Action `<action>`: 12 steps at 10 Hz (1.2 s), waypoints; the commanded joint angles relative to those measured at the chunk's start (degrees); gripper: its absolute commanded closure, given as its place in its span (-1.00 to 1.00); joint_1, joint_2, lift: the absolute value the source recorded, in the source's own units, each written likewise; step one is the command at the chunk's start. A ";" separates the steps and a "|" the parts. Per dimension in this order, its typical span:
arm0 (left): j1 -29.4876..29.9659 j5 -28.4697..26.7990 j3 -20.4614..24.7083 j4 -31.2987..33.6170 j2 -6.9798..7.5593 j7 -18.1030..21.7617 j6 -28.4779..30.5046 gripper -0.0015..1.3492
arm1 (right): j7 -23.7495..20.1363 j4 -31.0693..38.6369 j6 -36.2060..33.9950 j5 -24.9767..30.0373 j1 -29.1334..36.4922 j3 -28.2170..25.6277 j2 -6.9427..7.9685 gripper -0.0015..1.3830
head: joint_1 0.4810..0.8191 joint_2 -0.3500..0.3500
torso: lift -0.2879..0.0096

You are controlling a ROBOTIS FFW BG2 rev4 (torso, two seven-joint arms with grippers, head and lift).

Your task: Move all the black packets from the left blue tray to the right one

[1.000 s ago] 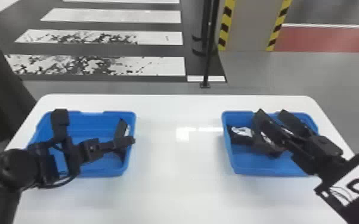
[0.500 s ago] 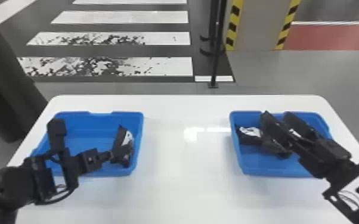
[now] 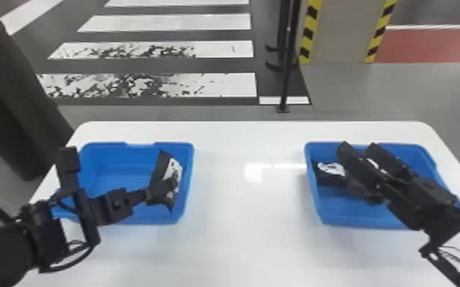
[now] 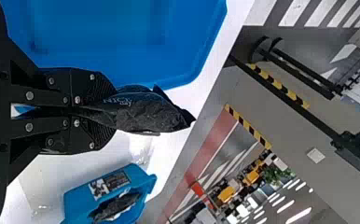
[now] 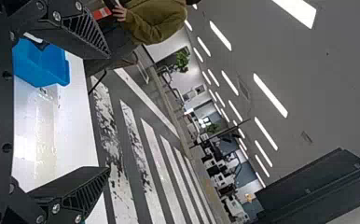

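A white table [image 3: 248,240] stood nearest. On the grey floor beyond its far edge, a crosswalk [image 3: 225,87] of white stripes, the nearest two blotched with dark patches, lay far left. A thin dark pole [image 3: 287,76] rose at far middle, with a grey pillar [image 3: 344,34] edged in yellow and black farther right, then a red strip [image 3: 431,45]. Far off, ceiling lights [image 5: 270,94], green plants [image 5: 182,60] and, fairly blurred, perhaps desks [image 5: 222,179] showed.

White table [image 3: 237,229], near. Grey floor [image 3: 374,91] beyond. Crosswalk [image 3: 217,86], worn, far left; black pole [image 3: 286,82] to its right. Pillar [image 3: 344,30], hazard-striped edges, farther right; red strip [image 3: 439,45] at far right. Ceiling lights [image 5: 270,94] lit.
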State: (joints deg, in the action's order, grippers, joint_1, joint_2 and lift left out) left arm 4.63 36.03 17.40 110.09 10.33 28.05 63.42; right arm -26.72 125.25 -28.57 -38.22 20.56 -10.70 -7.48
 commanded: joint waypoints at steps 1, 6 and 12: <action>-0.13 3.85 -1.86 1.78 0.21 1.05 0.00 0.80 | -1.14 -0.17 -1.66 -0.28 -1.02 0.76 0.01 -0.75 | 0.27 0.12 | -0.01; -1.40 17.56 -11.58 3.75 1.27 4.03 -1.13 0.80 | -5.36 -6.64 -3.77 -3.14 -5.94 1.56 -0.08 -0.75 | 0.27 -0.17 | -0.01; -1.96 23.27 -15.23 4.45 1.62 4.56 -1.27 0.80 | -9.13 -8.61 -10.24 -8.17 -8.47 3.73 -0.69 -0.76 | 0.27 -0.36 | -0.01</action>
State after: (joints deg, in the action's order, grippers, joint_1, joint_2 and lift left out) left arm 2.76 59.19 2.29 114.66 11.93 32.61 62.15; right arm -35.86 116.38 -38.16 -45.70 12.24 -7.63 -7.95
